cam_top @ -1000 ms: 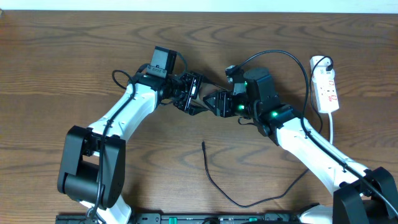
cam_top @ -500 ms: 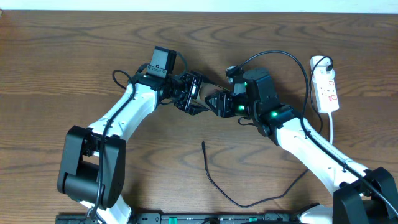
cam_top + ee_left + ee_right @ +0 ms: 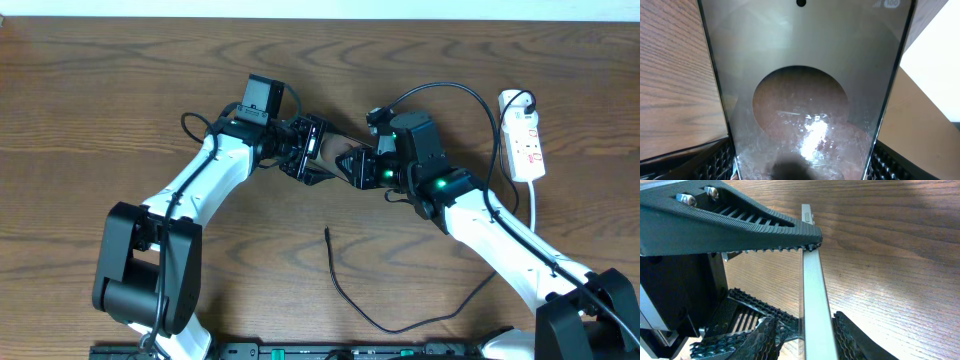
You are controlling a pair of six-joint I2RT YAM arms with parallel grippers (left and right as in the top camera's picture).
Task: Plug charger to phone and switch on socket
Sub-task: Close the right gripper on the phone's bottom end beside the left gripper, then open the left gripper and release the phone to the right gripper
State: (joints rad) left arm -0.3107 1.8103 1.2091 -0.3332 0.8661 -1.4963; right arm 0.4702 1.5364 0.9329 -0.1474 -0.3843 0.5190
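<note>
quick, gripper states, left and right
left gripper: closed on the phone, fingers at its two side edges.
right gripper: fingers around the phone's edge, one touching it; cannot tell if clamped.

- table (image 3: 100, 100): brown, wavy wood grain throughout.
- phone (image 3: 800, 100): grey-bronze glossy face, brown disc at centre, white glare at 6 o'clock; edge seen silver from right wrist.
- charger (image 3: 345, 295): black, recorded at 6 o'clock.
- socket (image 3: 525, 140): white, red marks, at 2 o'clock; cord (image 3: 535, 210) white.
- left arm (image 3: 200, 180), right arm (image 3: 500, 235): white shells, black joints; green lights (image 3: 437, 184) noted on right arm.
- left gripper (image 3: 318, 158) fingers (image 3: 740, 222): black, ribbed, toothed edge.
</note>
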